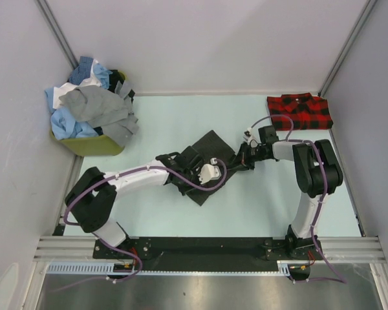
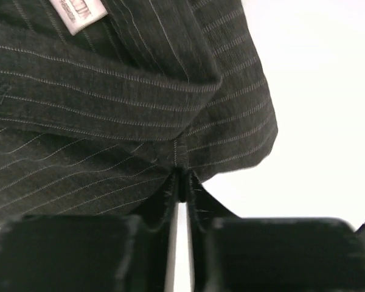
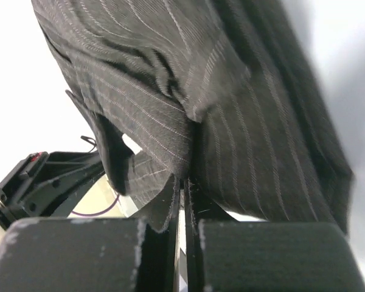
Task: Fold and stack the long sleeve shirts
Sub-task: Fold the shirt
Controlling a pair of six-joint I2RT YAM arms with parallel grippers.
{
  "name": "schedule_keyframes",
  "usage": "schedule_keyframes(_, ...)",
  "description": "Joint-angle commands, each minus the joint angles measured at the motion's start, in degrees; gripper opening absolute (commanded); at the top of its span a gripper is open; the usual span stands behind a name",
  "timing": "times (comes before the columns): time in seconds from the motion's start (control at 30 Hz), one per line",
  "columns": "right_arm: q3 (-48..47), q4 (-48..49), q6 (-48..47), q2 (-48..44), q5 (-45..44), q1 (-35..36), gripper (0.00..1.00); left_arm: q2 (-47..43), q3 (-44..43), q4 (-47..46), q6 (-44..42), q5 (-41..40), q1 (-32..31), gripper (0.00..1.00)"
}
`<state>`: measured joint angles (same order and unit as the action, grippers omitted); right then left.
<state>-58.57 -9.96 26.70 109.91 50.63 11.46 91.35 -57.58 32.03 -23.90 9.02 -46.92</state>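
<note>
A dark charcoal pinstriped shirt (image 1: 210, 150) lies folded into a diamond at mid-table. My left gripper (image 1: 189, 169) sits over its left part, shut on a fold of its edge. In the left wrist view the fingertips (image 2: 182, 182) pinch the striped cloth (image 2: 109, 109), with a white label at the top. My right gripper (image 1: 240, 159) is shut on the shirt's right corner. In the right wrist view the cloth (image 3: 255, 140) bunches over the closed gripper (image 3: 184, 182). A red-and-black plaid shirt (image 1: 299, 111) lies folded at the back right.
A yellow-green bin (image 1: 90, 145) at the back left holds a heap of blue, white and grey shirts (image 1: 90, 106). Grey walls close in the pale table (image 1: 149, 116) on three sides. The left arm (image 3: 42, 182) shows in the right wrist view.
</note>
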Motion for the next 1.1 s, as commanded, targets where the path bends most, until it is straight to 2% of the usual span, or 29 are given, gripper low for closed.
schedule_keyframes(0.0, 2.22, -2.5, -1.2, -6.0, 0.43, -2.41, 0.0, -4.6, 1.33, 0.31, -0.45, -0.49, -1.86, 0.04)
schedule_keyframes(0.07, 3.89, -4.8, -2.08, -7.86, 1.05, -3.2, 0.0, -5.74, 1.42, 0.75, 0.17, 0.03, -1.95, 0.0)
schedule_keyframes(0.23, 6.96, -5.44, -3.85, -10.33, 0.0, -3.11, 0.0, -5.23, 1.86, 0.84, 0.87, 1.88, -2.91, 0.0)
schedule_keyframes(0.4, 5.74, -8.58, -7.88, -2.7, -2.38, -3.82, 0.0, -2.41, 2.39, 1.1, 1.14, 3.99, -3.53, 0.0)
schedule_keyframes(0.5, 5.74, -8.16, -7.28, -3.11, -2.12, -3.82, 0.0, -2.14, 2.91, 1.54, 0.61, 3.55, -3.53, 0.0)
schedule_keyframes(0.53, 5.22, -8.15, -6.32, -3.47, -1.68, -4.08, 0.22, -2.23, 2.91, 1.54, 0.7, 3.64, -3.45, 0.0)
schedule_keyframes(0.6, 4.95, -9.46, -3.95, -5.04, -0.19, -4.43, 0.57, -2.58, 2.83, 1.63, 1.14, 3.9, -3.45, 0.0)
schedule_keyframes(0.67, 7.05, -9.3, -1.92, -7.41, 0.43, -4.96, 0.68, -2.32, 2.3, 1.63, 2.01, 4.34, -3.45, 0.0)
schedule_keyframes(0.7, 8.71, -6.59, -0.09, -10.12, 1.04, -5.13, 0.8, -2.14, 2.21, 1.63, 2.36, 4.6, -3.45, 0.0)
schedule_keyframes(0.8, 14.78, 2.0, 6.16, -13.83, 0.44, -4.35, 0.92, -1.35, 2.12, 0.76, 3.77, 5.48, -3.45, 0.0)
schedule_keyframes(0.97, 23.31, 18.8, 20.02, -15.25, -4.04, -0.13, 0.92, -0.82, 2.39, 0.58, 5.71, 7.15, -3.45, 0.0)
schedule_keyframes(1.0, 26.98, 25.97, 22.5, -15.08, -4.83, 0.92, 0.91, -1.08, 2.47, 0.49, 5.79, 7.42, -3.45, 0.0)
schedule_keyframes(1.07, 29.81, 30.85, 26.71, -15.42, -7.55, 0.93, 0.89, -1.7, 3.18, 0.58, 6.15, 7.59, -3.45, 0.0)
